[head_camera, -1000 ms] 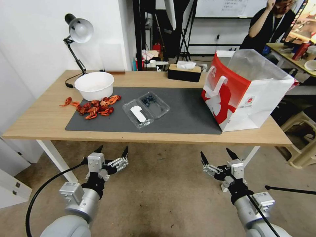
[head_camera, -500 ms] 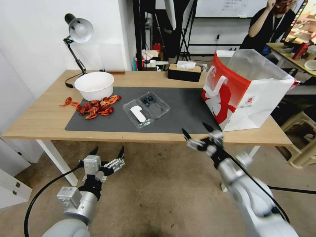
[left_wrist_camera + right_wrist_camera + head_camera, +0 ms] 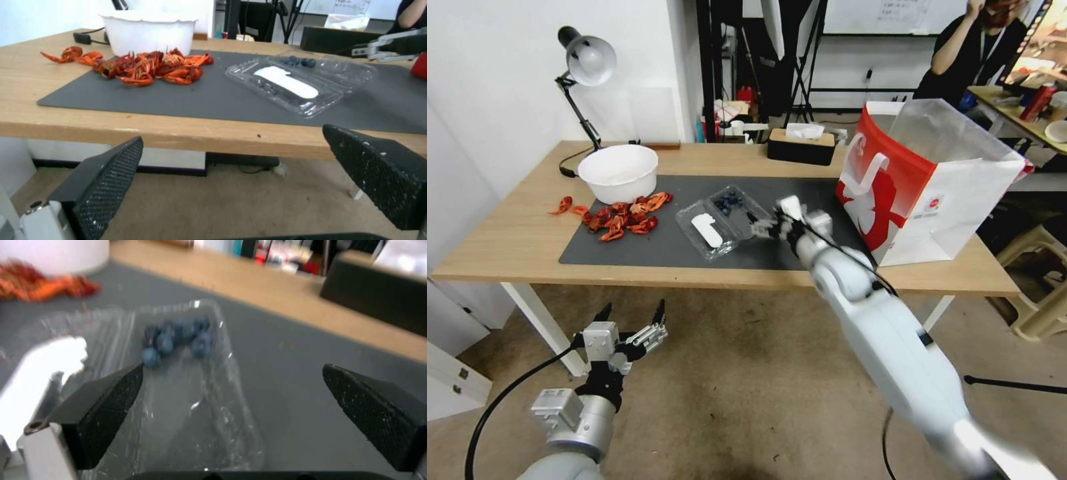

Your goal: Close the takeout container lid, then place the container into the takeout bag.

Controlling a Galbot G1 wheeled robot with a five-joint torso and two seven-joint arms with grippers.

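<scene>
The takeout container (image 3: 724, 221) lies open on the grey mat, its two clear halves spread flat. Dark blue berries (image 3: 726, 200) sit in the far half. The lid (image 3: 707, 231), the near half, bears a white oblong sticker. My right gripper (image 3: 764, 223) hovers open over the mat at the right edge of the berry half; its wrist view has the berries (image 3: 178, 336) and the lid (image 3: 49, 366) just ahead of its spread fingers. My left gripper (image 3: 632, 308) hangs open in front of the table's front edge, facing the container (image 3: 302, 80). The red-and-white takeout bag (image 3: 920, 180) stands open on the right.
A white bowl (image 3: 618, 172) and a heap of red crayfish (image 3: 624, 217) sit left of the container. A black tissue box (image 3: 800, 147) stands at the back and a desk lamp (image 3: 584, 63) at the back left. The grey mat (image 3: 814, 240) is bare between container and bag.
My right arm has moved forward from in front of the table and reached over the mat to the container's right side. My left arm has sunk slightly lower. The container has not moved.
</scene>
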